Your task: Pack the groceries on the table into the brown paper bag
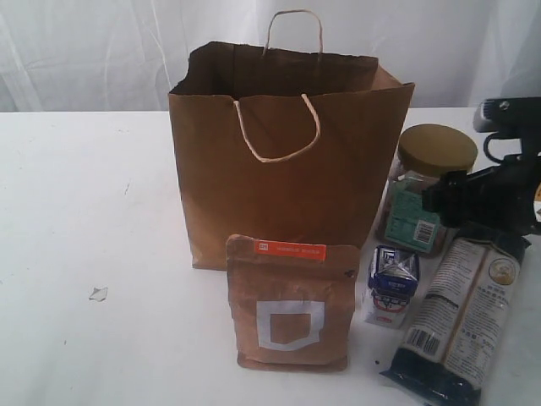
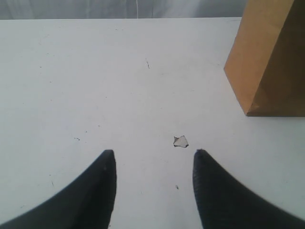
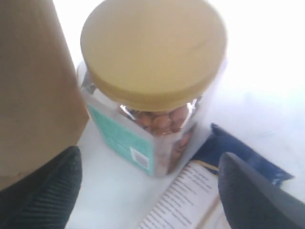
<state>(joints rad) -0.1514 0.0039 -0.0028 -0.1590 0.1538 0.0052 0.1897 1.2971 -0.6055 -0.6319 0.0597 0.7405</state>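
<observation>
Right fingers [image 3: 52,186] spread wide over the gold-lidded clear jar [image 3: 152,52], which stands just beside the brown paper bag [image 1: 287,152]. Best to descend centred and grip below the lid, clear of the bag wall. Left fingers [image 2: 95,191] open over bare tabletop [image 2: 95,71].

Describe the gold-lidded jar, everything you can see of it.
The gold-lidded clear jar stands upright on the table, close beside the brown paper bag. Wide flat gold lid, closed; clear, squarish plastic-looking body with a teal label and barcode; brown nut-like pieces show inside. The long dark noodle packet ends at its base. The open right claw hangs over it without gripping.
</observation>
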